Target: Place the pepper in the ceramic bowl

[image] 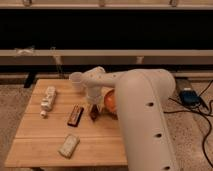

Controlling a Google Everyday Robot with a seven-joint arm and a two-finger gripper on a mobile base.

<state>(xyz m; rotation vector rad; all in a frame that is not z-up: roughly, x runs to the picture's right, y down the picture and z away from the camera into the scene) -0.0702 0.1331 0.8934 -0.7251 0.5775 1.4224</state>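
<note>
Wooden table — gripper down at the pepper, beside the ceramic bowl — grip unclear

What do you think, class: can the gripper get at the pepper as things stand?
Probably yes. The gripper sits just above the pepper on the wooden table, with the flat dark bar off to one side and the ceramic bowl to the other; nothing visible lies between them.

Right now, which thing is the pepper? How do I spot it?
Look at the wooden table, then the orange-red bowl near its right edge. The pepper is just left of it, under the robot's jaws: small, dark red-brown, not the flat bar further left.
</note>
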